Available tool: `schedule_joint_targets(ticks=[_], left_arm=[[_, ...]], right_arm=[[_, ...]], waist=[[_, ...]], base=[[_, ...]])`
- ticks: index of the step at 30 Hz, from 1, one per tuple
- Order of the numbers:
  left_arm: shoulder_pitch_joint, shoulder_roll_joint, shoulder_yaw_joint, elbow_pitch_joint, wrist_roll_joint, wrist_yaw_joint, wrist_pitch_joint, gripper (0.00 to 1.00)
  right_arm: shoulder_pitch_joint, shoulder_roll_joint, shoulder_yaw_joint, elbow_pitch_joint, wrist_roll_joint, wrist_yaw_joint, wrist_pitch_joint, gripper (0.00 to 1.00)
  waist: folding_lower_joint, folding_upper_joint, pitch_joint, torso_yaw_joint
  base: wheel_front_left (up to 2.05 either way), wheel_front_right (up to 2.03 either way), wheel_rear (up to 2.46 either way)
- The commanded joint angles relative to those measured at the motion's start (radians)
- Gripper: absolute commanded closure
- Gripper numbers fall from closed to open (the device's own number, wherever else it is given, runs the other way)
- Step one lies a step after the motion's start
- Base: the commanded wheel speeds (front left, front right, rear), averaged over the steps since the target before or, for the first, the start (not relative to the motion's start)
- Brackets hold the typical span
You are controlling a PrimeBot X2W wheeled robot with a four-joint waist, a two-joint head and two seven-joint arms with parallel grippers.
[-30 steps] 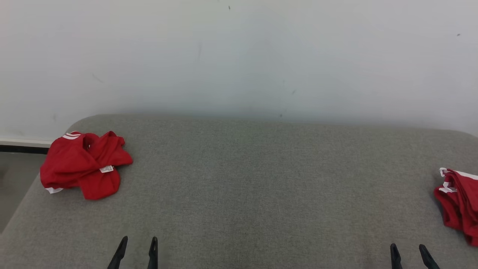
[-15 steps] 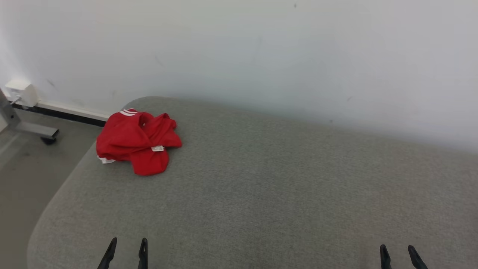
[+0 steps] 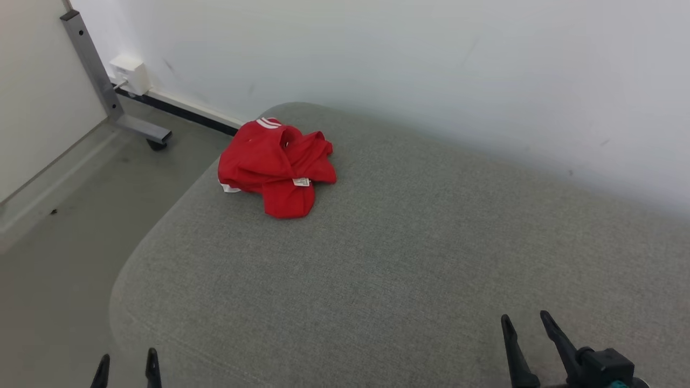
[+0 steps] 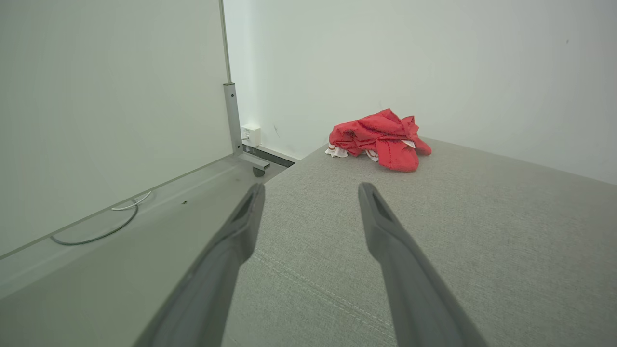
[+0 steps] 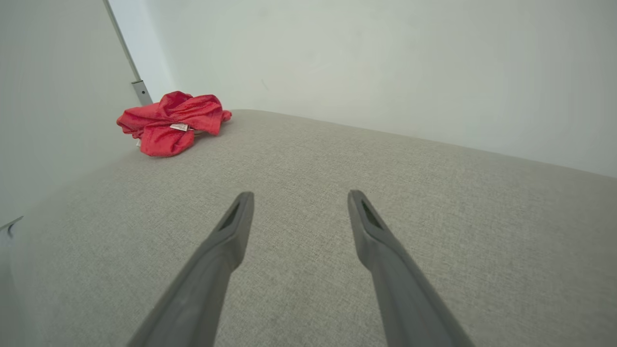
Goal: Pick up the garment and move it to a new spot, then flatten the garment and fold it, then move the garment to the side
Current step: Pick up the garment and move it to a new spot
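Standing behind everything is a big plain white wall (image 3: 431,64). Below it lies a wide bench (image 3: 377,258) covered in soft grey cloth, with round corners. Next to the bench, on the robot's left, is a smooth grey floor (image 3: 64,226), and a pale flat panel (image 3: 32,97) stands up at the floor's far edge. A thin grey metal post (image 3: 102,86) leans up beside the panel, and its foot has a small dark wheel.

A crumpled red garment (image 3: 269,161) sits in a heap on the far left corner of the bench, close to the wall. It is well apart from both tools. White stripes show at its back edge.

The right tool (image 3: 524,317) is over the near right part of the bench. Its two long dark fingers are spread apart, with bare grey cloth showing between them. The left tool (image 3: 127,355) is at the near left corner of the bench, and its fingers are spread apart too. One finger is over the floor and one over the bench.

A little white box (image 3: 129,73) is stuck low on the wall. A tiny white label (image 3: 301,182) lies on top of the garment.
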Motion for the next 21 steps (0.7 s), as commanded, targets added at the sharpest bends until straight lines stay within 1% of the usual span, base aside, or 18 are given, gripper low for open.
schedule_joint_targets(ticks=[1,7,12,17,21], left_arm=[[0.020,-0.007,0.020,-0.016,-0.005,0.007,-0.004,0.00],[0.048,-0.021,0.065,-0.042,-0.006,0.005,-0.004,0.00],[0.047,-0.025,0.073,-0.047,-0.003,0.003,-0.003,0.00],[0.004,-0.025,0.068,-0.025,-0.005,0.001,-0.004,0.00],[-0.063,-0.023,0.051,0.021,-0.012,-0.005,-0.004,0.00]], right_arm=[[-0.022,-0.011,0.017,0.013,0.009,-0.003,0.002,0.00],[-0.066,-0.029,0.059,0.048,0.024,-0.003,-0.007,0.00],[-0.082,-0.038,0.070,0.068,0.035,-0.003,-0.012,0.00],[-0.073,-0.042,0.070,0.080,0.041,-0.003,-0.020,0.00],[-0.059,-0.045,0.057,0.075,0.038,-0.003,-0.023,0.00]], waist=[[-0.0001,0.0000,0.040,0.036],[-0.0001,0.0000,0.056,0.045],[-0.0001,0.0000,0.062,0.048],[-0.0001,0.0000,0.064,0.047],[-0.0001,0.0000,0.070,0.046]], base=[[0.00,0.00,0.00],[0.00,0.00,0.00],[0.00,0.00,0.00],[0.00,0.00,0.00],[0.00,0.00,0.00]])
